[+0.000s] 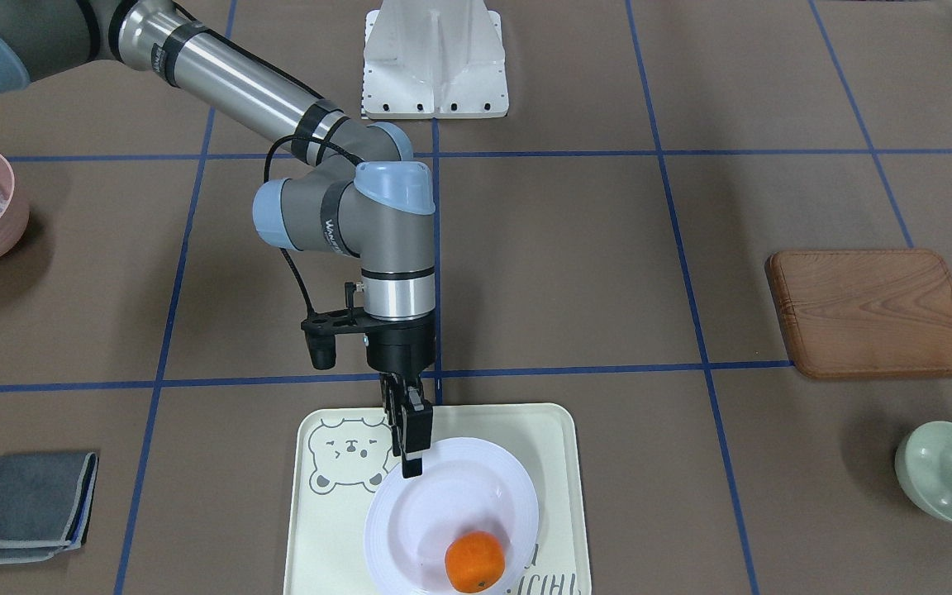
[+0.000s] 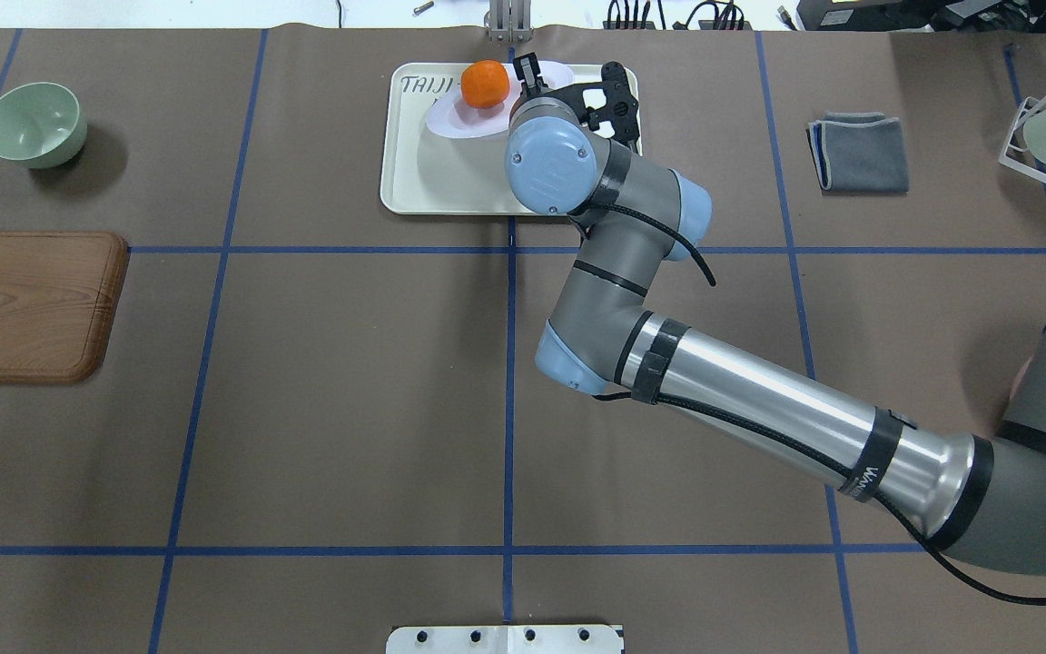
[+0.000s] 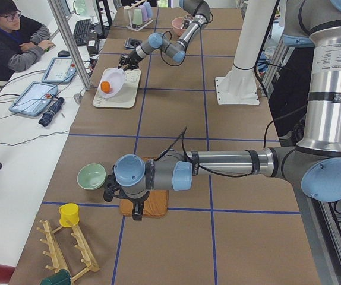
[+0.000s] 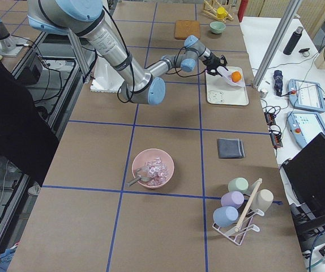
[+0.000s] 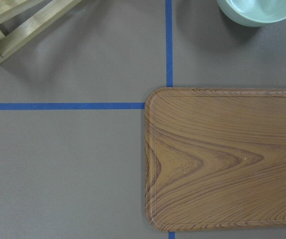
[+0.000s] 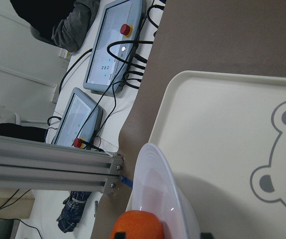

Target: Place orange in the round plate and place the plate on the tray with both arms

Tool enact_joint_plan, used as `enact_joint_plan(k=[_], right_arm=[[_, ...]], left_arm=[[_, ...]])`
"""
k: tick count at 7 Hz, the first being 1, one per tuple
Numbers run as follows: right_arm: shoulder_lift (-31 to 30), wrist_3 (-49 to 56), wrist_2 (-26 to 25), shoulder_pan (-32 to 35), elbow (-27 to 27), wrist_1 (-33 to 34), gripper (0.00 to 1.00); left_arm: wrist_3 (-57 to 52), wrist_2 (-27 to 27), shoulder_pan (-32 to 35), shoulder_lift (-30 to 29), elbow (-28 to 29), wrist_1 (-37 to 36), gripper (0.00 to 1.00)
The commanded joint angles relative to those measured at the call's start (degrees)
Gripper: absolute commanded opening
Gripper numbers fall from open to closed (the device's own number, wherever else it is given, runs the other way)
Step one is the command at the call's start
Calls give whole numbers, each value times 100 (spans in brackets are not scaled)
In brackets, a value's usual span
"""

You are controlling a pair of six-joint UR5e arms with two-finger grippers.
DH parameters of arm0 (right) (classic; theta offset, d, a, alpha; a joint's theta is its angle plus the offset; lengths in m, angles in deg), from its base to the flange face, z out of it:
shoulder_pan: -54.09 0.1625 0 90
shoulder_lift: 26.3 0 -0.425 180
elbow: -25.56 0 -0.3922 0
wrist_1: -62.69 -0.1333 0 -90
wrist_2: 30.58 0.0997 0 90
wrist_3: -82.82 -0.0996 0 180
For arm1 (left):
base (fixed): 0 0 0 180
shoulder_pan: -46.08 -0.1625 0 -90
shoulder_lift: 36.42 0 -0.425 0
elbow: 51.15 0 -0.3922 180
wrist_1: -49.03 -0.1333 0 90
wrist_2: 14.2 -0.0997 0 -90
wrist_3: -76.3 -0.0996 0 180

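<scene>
You have the pale cream rectangular bear tray (image 1: 319,537) at the bench's operator-side edge, mid-length. Tilted over it: glossy white round plate (image 1: 443,496), rim just released by right gripper (image 1: 412,467). Inside the plate lies the small orange mandarin (image 1: 474,562). By the brown wooden board (image 1: 873,314) hangs the left gripper (image 3: 138,212); empty, finger opening unreadable.

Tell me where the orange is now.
Front-facing view, bottom centre: the orange lies in the round plate, at its side far from the robot, over the tray.
</scene>
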Motion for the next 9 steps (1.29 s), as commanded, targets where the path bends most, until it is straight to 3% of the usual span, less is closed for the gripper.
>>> enact_joint_plan(k=[1, 3, 5, 7, 9], right_arm=[[-399, 959, 448, 59, -990, 607, 100], [-872, 2363, 1240, 173, -2036, 1644, 100], [-1111, 4127, 2318, 680, -2514, 2569, 100], [-1690, 6296, 3645, 1636, -2690, 2580, 100], [-2725, 8782, 4955, 2935, -3068, 2598, 100]], left_arm=[[0, 9, 0, -3, -12, -1, 99], [0, 18, 0, -3, -13, -1, 99], [0, 0, 9, 14, -100, -53, 99], [-26, -201, 35, 14, -135, -71, 99], [-79, -806, 61, 136, -547, -89, 99]])
